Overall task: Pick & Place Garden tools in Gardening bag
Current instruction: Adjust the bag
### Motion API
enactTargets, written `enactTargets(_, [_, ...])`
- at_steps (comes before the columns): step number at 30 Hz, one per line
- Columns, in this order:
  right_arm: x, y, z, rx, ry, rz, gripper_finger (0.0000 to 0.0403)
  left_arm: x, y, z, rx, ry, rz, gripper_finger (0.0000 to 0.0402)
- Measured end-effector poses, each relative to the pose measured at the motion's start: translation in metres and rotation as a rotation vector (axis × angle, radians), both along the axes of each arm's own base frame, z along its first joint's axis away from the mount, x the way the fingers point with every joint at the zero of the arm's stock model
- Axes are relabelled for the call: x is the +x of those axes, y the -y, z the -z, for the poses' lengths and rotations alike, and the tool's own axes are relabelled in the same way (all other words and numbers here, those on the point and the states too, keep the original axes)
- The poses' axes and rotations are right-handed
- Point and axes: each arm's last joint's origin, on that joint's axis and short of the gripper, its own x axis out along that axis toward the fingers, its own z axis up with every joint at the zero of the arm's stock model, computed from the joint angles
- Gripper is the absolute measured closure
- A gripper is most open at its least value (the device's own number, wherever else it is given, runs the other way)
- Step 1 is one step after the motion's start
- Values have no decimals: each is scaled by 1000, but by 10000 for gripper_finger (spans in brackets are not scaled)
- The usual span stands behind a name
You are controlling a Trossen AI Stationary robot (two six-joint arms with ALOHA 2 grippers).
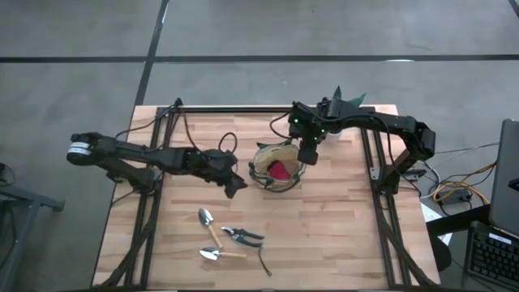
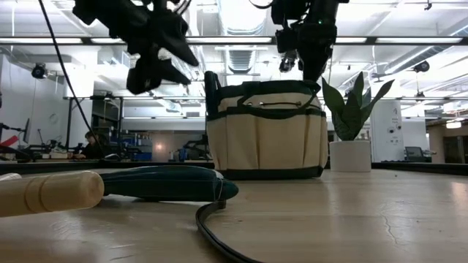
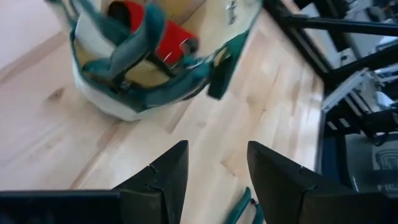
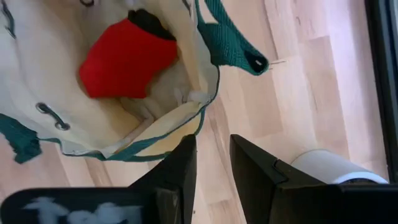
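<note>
The tan gardening bag (image 1: pixel 276 166) with green trim stands upright on the table's middle; a red glove-like item (image 4: pixel 127 59) lies inside it. Two wooden-handled trowels (image 1: pixel 208 223) (image 1: pixel 217 254) and the pruning shears (image 1: pixel 242 235) lie flat on the table nearer the front edge. My left gripper (image 1: pixel 235 185) hovers just left of the bag, open and empty. My right gripper (image 1: pixel 306 154) hangs above the bag's right rim (image 4: pixel 199 115), its fingers slightly apart and empty.
A green plant in a white pot (image 2: pixel 351 146) stands behind the bag at the far right. Black frame rails (image 1: pixel 154 203) run along both sides of the table. Bare wood lies to the right of the tools.
</note>
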Motion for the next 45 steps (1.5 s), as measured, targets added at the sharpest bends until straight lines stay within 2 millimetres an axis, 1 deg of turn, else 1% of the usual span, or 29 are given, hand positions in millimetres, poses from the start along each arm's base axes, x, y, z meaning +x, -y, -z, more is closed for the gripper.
enactTargets(3, [0,0,-5,0,42,45,319,6,0,9,-27,-34,-24,234])
enactTargets(7, [2,2,-4,26,70,81,319,11,-1,16,-73,-54,-85,234])
enactTargets(9, [1,3,-4,54,75,87,314,12,-2,18,-89,-60,-123,234])
enactTargets(12, [2,8,-4,99,106,112,303,13,-2,17,-88,-50,-134,234])
enactTargets(18, [5,19,6,126,87,153,278,14,-4,19,-46,-56,-115,234])
enactTargets(25, [13,23,20,169,52,168,275,22,-5,28,-41,-66,-122,234])
enactTargets(30, [14,24,23,167,48,161,291,27,-6,39,-21,-102,-135,234])
enactTargets(34, [15,24,23,164,56,156,318,32,-10,50,-19,-136,-153,234])
enactTargets(41, [15,24,28,168,53,169,373,44,-18,59,-17,-117,-176,234])
enactTargets(45, [15,23,33,190,51,170,392,47,-25,61,-22,-100,-211,234])
